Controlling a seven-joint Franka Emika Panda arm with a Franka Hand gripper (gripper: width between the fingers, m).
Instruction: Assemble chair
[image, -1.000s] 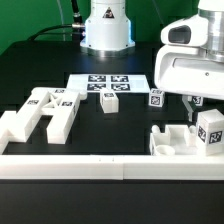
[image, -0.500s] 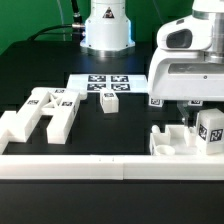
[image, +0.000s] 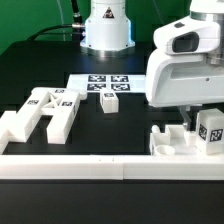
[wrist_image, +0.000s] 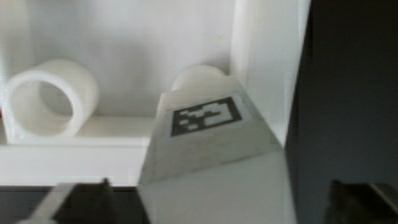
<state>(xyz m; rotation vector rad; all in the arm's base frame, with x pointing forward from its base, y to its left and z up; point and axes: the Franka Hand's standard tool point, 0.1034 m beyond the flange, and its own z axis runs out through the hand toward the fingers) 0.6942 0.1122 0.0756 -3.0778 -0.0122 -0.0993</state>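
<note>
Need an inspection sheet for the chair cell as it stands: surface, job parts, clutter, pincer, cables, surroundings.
Surface: black table; marker board lies flat at the centre.
Job's things: H-shaped frame lying at the exterior view's left; small tagged block in front of the marker board; seat part at the exterior view's right, under the arm.
Clutter: nothing seen.
Grippers: pincer open, astride an upright tagged part, with a gap on each side in the wrist view.
Cables: dark cable beside the robot base, away from the parts.
Surroundings: white border wall along the table's front edge; robot base behind the marker board.
</note>
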